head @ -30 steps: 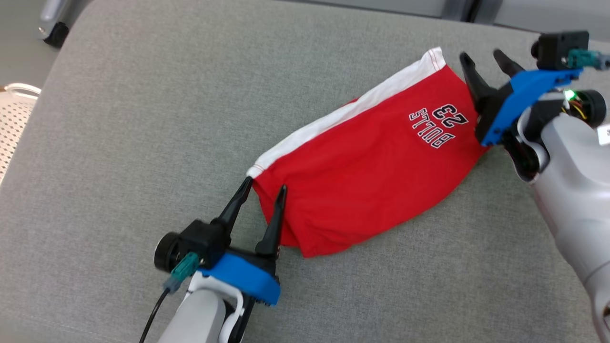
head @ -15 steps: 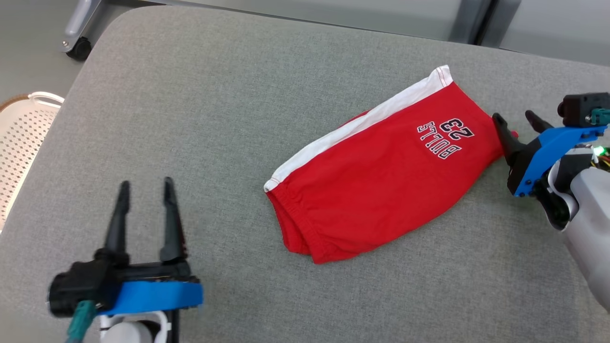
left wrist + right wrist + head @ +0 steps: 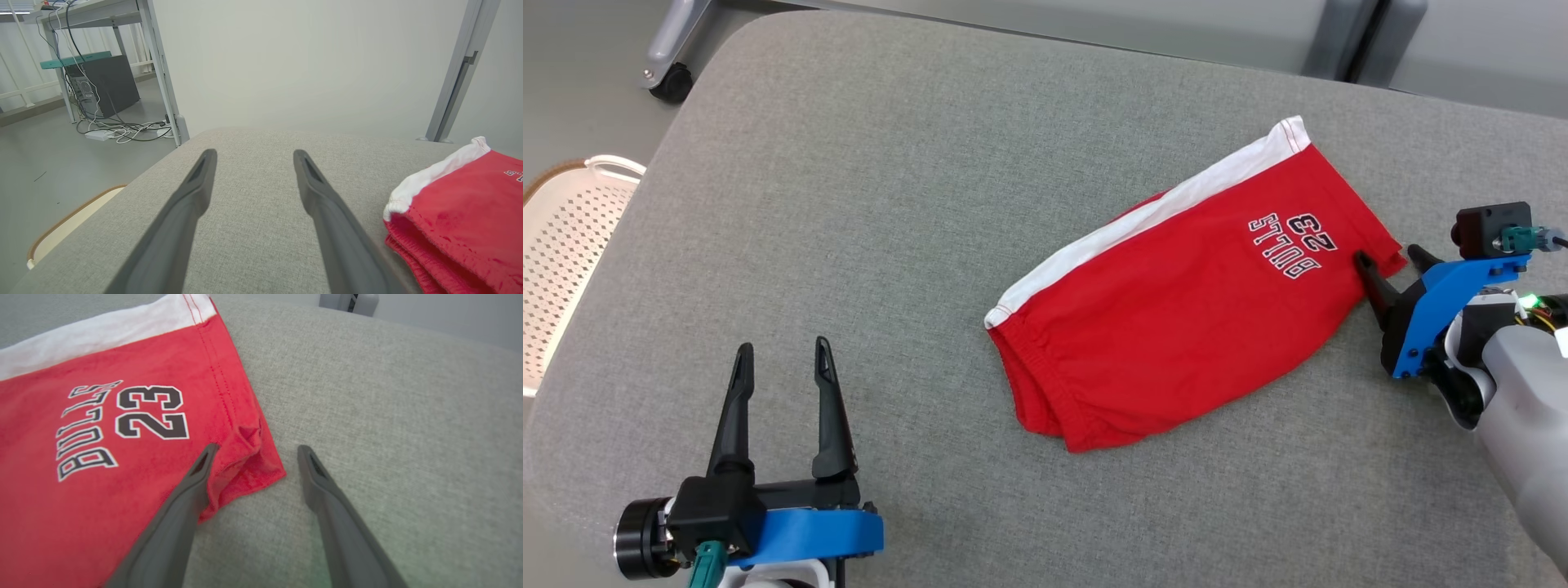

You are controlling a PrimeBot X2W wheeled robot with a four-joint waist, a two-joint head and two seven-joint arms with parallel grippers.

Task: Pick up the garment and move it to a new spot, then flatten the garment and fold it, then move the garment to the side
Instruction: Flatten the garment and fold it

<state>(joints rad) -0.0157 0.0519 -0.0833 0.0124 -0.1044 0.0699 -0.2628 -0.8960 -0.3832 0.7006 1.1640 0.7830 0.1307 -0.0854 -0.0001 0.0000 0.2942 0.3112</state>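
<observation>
**Head view.** Item: red garment (image 3: 1176,327) with a white side stripe and "BULLS 23" print, lying folded on the grey padded surface (image 3: 890,180), right of centre. Its long axis is running diagonally, from the waistband end (image 3: 1037,384) at the near left to the hem corner (image 3: 1380,245) at the far right. The left gripper (image 3: 780,355) is hovering at the lower left, fingers spread and empty. It is well apart from the waistband end, which is lying to its right. The right gripper (image 3: 1387,255) is sitting at the hem corner, fingers spread, pinching nothing; it is by far the nearer of the two. A white perforated basket (image 3: 564,245) is standing beyond the left edge.

**Left wrist view.** The left gripper (image 3: 254,154) is pointing along bare padding, fingers parted. The garment (image 3: 461,220) is lying off to the right of its line.

**Right wrist view.** The right gripper (image 3: 258,448) is straddling the hem corner (image 3: 253,465). Fabric is lying between the parted fingers, and one finger is overlapping the red edge; whether it is touching cannot be told.

**Judgement.** The fold is not looking done yet, so straightening the rumpled hem corner is probably coming. The right gripper is needing only to close on this corner, while the left gripper is needing to travel right to the waistband end.
</observation>
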